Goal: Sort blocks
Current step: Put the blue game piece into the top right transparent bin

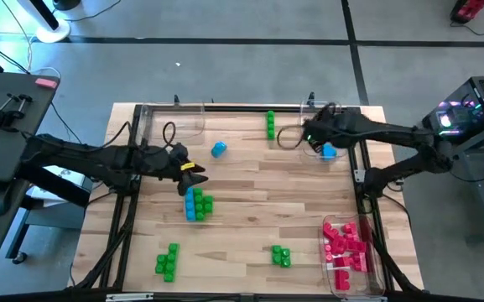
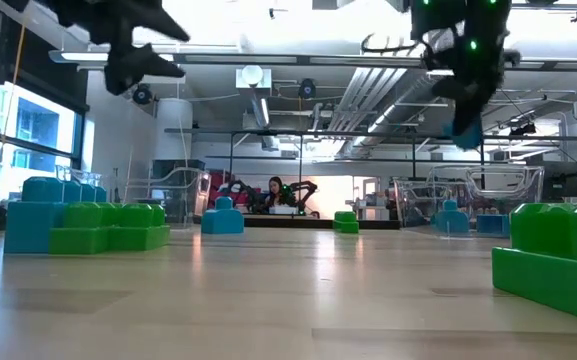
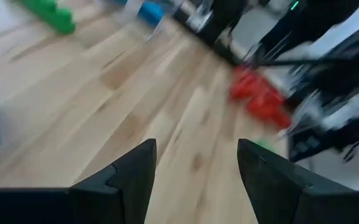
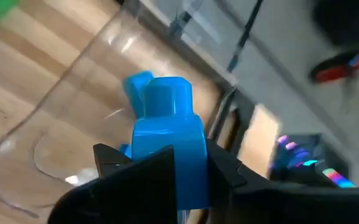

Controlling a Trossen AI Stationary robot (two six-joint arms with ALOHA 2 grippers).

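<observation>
Right gripper (image 4: 167, 171): jaws clamped on a light blue block (image 4: 167, 146), held above a clear tray (image 4: 55, 124), probably for dropping with the blue one already there.
Left gripper (image 3: 195, 180): jaws part open, nothing between them; blue-green cluster (image 1: 197, 204) just beside them, likely next.
Red blocks (image 1: 346, 243): gathered in their own tray, well apart from both jaws.
Surface: pale wood table (image 1: 250, 193).
Room: a person seated far behind.

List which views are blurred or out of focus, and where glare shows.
Left wrist view: motion-smeared throughout, red blocks streaked, only the open left gripper crisp. Right wrist view: blue block in the right gripper sharp, surroundings soft, glints on the clear tray. Low view: near green blocks soft.
</observation>
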